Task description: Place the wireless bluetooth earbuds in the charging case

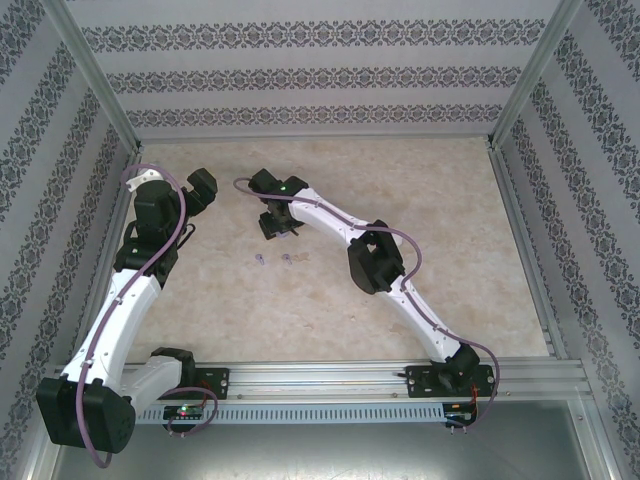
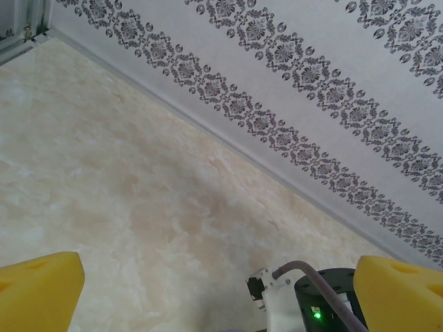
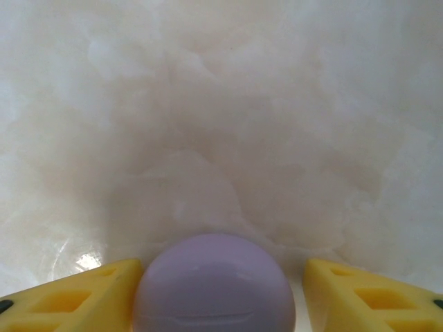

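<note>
Where the marbled table (image 1: 450, 260) lies between the patterned walls, two arms are seen over it: the left arm (image 1: 120, 300) by the left wall, the right arm (image 1: 400, 280) bent toward the middle. The left claw (image 2: 218, 263) is held wide above the table. The right claw (image 3: 221, 266) is set astride one rounded purple charging case (image 3: 214, 290), one finger (image 3: 90, 294) touching it, the other just clear. Two tiny purplish earbuds (image 1: 260, 259) are seen on the table near that claw, the second earbud (image 1: 290, 258) just beside the first.

Left claw (image 2: 219, 294) gapes wide; right claw (image 3: 219, 290) points down, jaws parted.
</note>
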